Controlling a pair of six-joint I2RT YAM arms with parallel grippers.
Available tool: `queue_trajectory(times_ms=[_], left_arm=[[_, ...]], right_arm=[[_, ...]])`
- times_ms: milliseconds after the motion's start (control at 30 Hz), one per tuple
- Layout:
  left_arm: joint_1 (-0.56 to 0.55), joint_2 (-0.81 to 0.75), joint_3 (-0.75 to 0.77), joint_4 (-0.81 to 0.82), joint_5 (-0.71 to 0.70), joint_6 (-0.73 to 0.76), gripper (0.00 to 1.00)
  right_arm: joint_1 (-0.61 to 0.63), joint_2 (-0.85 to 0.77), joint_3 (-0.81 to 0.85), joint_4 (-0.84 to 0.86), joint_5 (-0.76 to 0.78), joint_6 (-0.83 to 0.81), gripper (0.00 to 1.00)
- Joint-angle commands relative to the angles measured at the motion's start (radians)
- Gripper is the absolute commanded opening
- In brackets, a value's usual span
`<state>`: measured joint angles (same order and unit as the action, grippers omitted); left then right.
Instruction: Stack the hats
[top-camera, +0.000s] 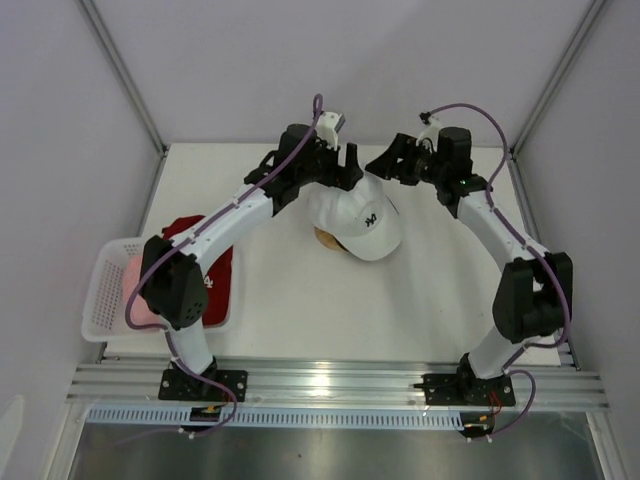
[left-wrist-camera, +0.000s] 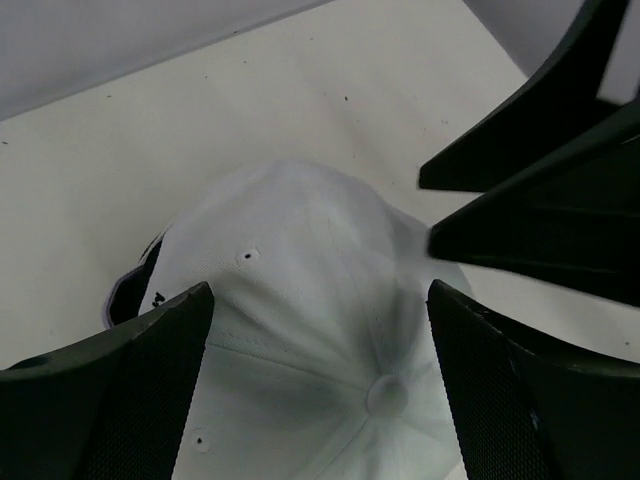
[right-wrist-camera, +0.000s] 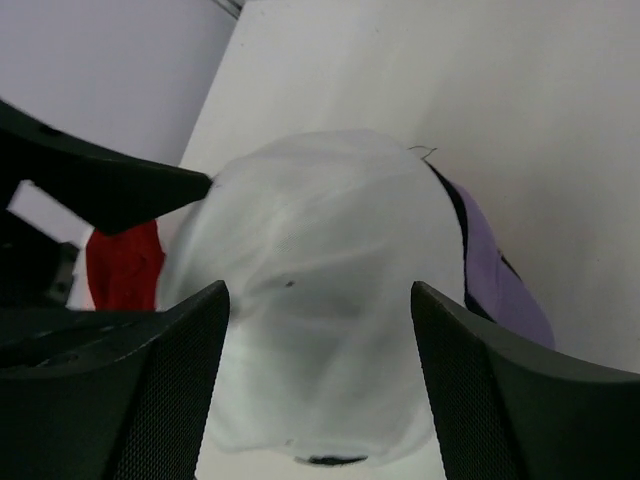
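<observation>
The white cap with the NY logo (top-camera: 362, 222) sits on top of a lavender cap (right-wrist-camera: 500, 275), over the wooden stand (top-camera: 325, 238). In the top view the lavender cap is hidden. My left gripper (top-camera: 348, 168) is open, its jaws straddling the white crown (left-wrist-camera: 300, 300) just above it. My right gripper (top-camera: 388, 165) is open too, straddling the same cap (right-wrist-camera: 320, 260) from the other side. The red cap (top-camera: 205, 262) lies at the left, partly over the basket. The pink cap (top-camera: 140, 298) is in the basket.
The white mesh basket (top-camera: 105, 285) stands at the table's left edge. The two grippers are close together: the right one's fingers (left-wrist-camera: 540, 200) show in the left wrist view and a left finger (right-wrist-camera: 100, 185) in the right wrist view. Walls enclose the table.
</observation>
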<state>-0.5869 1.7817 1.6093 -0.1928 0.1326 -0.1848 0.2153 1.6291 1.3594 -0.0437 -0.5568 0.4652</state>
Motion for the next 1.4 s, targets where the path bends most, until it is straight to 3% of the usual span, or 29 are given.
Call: queue_trajectory(times_ms=[0,233,600,767,867,1000,1100,1167,1267,1367], left_arm=[[-0.002,0.036,0.090,-0.042,-0.051,-0.083,0.90],[-0.002,0.128,0.103,-0.108,-0.082,-0.154,0.86],[0.015,0.062,-0.032,-0.059,-0.097,-0.156,0.86],[0.029,-0.080,-0.090,-0.037,-0.073,-0.137,0.92],[0.042,-0.154,-0.121,-0.040,-0.085,-0.122,0.98],[0.091,-0.334,-0.173,-0.036,-0.065,-0.131,1.00],[0.111,-0.482,-0.270,-0.042,-0.152,-0.124,0.99],[0.133,-0.554,-0.340,-0.089,-0.287,-0.136,1.00],[0.247,-0.688,-0.472,-0.174,-0.417,-0.203,1.00],[0.338,-0.793,-0.613,-0.229,-0.462,-0.246,1.00]], right_arm=[[0.021,0.090,0.092,0.024,0.041,-0.020,0.75],[0.087,0.256,0.187,-0.039,0.098,-0.049,0.69],[0.101,0.246,0.129,-0.057,0.150,-0.039,0.70],[0.099,0.148,0.159,-0.139,0.193,-0.071,0.73],[0.098,0.092,0.187,-0.180,0.248,-0.101,0.81],[0.073,-0.010,0.211,-0.179,0.288,-0.137,0.89],[0.059,-0.034,0.268,-0.223,0.308,-0.175,0.92],[0.045,-0.049,0.293,-0.258,0.298,-0.192,0.93],[0.045,-0.097,0.270,-0.237,0.246,-0.204,0.93],[0.062,-0.153,0.181,-0.147,0.146,-0.186,0.94]])
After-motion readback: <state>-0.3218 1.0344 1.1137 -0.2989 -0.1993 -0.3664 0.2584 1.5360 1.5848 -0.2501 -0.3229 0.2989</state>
